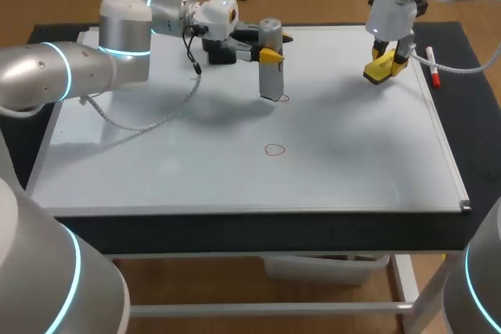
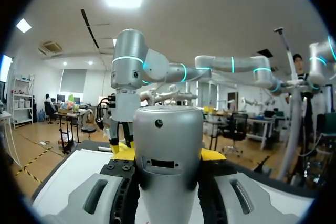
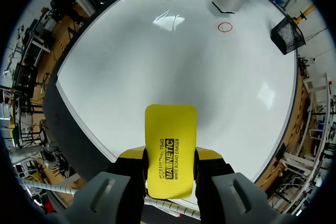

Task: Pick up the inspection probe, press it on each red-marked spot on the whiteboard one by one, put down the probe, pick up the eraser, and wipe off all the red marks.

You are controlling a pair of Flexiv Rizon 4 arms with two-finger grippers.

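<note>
In the head view, our left gripper (image 1: 264, 54) was closed on the inspection probe (image 1: 271, 68), which stood upright over the far middle of the whiteboard (image 1: 156, 154). Its foot was at the far red mark (image 1: 282, 99), but we could not tell whether it pressed the board. The near red mark (image 1: 274, 149) lay at the whiteboard's middle, unwiped. Our right gripper (image 1: 383, 68) hung over the whiteboard's far right corner, clamped on the eraser (image 1: 379, 73).

In the left wrist view, the probe's grey body filled the gap between the fingers, gripped on both sides.

In the right wrist view, the yellow fingertips (image 3: 131, 155) pinched the eraser from two sides above the whiteboard. Both red rings showed whole on it.

We judged the pressing stage to be under way. Setting the probe down and all the wiping remained, though the eraser was already in hand
</note>
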